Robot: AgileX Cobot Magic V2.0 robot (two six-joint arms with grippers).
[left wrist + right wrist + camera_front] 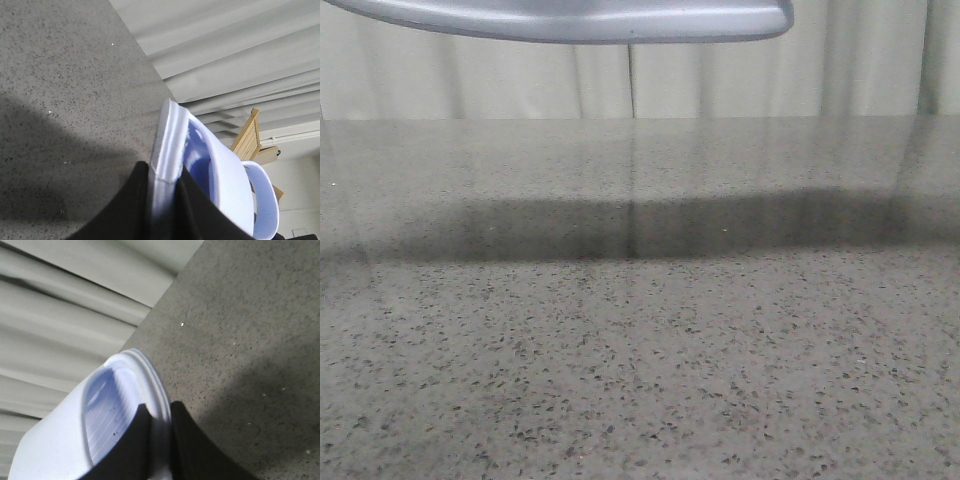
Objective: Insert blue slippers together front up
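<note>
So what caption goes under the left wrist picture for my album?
Left tool pinching the edge of a pale blue slipper, held up over the speckled table.

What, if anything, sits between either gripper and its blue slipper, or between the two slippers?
Nothing sits between gripper and slipper: the left gripper is shut on one blue slipper, the right gripper on the other slipper. No view shows both slippers, so the gap between them cannot be judged.
</note>
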